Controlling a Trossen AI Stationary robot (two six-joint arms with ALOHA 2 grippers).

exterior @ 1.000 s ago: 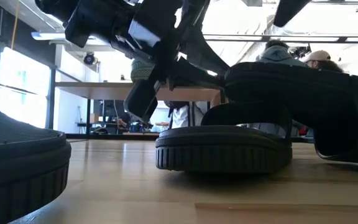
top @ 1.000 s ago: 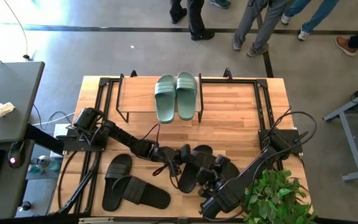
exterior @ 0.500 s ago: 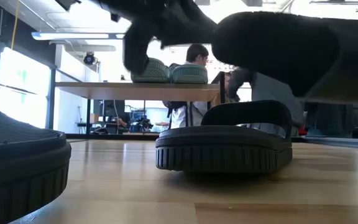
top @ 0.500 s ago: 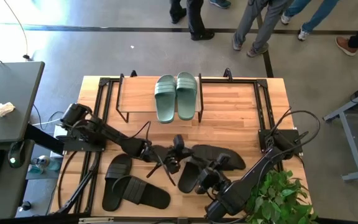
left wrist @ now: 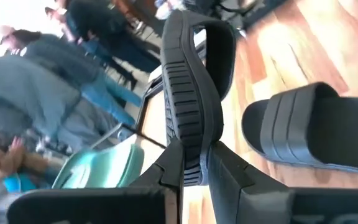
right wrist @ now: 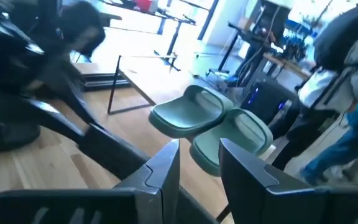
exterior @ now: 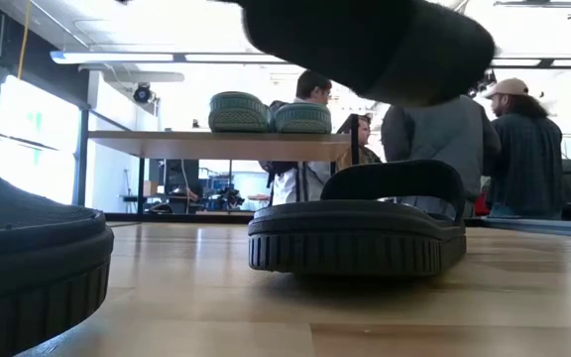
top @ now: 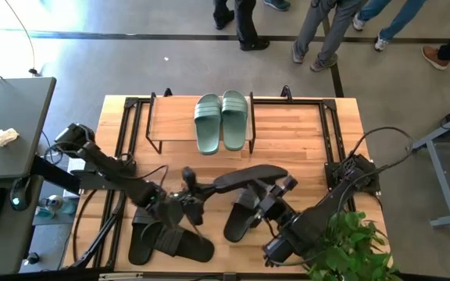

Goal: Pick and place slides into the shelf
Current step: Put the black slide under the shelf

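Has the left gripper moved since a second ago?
Yes. In the high view the left gripper, shut on the heel of a black slide, has pulled back toward the table's left side, a little closer to the green pair on the shelf.

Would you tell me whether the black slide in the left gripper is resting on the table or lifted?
Lifted: the slide hangs clear above the table, its sole clamped in the left gripper.

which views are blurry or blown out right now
Right wrist view: motion blur smears the left arm, while the green slides stay fairly clear. Left wrist view: the people behind are soft and the top corner is washed out. Low view: bright windows backlight the black slide. High view: sharp and evenly lit.
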